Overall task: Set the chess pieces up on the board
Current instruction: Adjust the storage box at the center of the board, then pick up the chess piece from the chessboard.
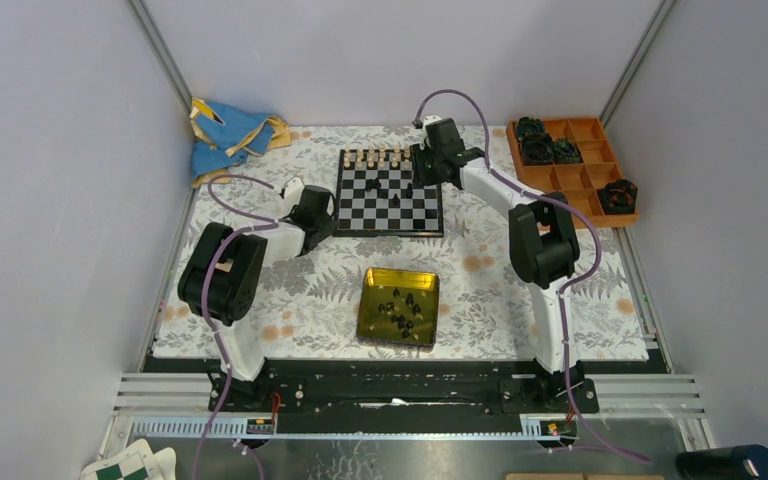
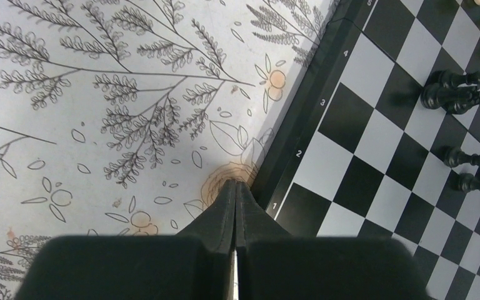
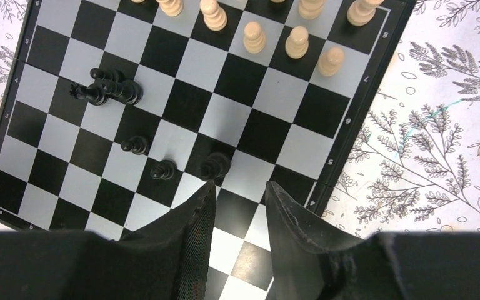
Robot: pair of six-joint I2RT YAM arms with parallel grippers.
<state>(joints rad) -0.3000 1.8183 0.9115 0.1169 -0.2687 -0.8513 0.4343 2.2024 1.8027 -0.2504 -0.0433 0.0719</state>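
The board [image 1: 360,215] lies at the back middle of the floral cloth, with a row of cream chess pieces [image 1: 375,157] along its far edge. A few black chess pieces [image 3: 109,90] stand bunched near the middle, and three more [image 3: 162,170] stand in a line closer to me. My right gripper [image 3: 240,184] hovers open over the board's right side [image 3: 269,134] with nothing between its fingers; its left fingertip [image 3: 207,190] is just below one black piece [image 3: 214,165]. My left gripper [image 2: 235,183] is shut and empty, over the cloth beside the board's near-left corner [image 2: 287,206]. More black pieces [image 1: 405,305] lie in the tin.
The yellow tin [image 1: 365,300] sits in the middle of the cloth, nearer to me than the board. An orange compartment tray [image 1: 570,165] with dark round lumps stands at the back right. A blue cloth [image 1: 225,135] is bunched at the back left. Grey walls close in both sides.
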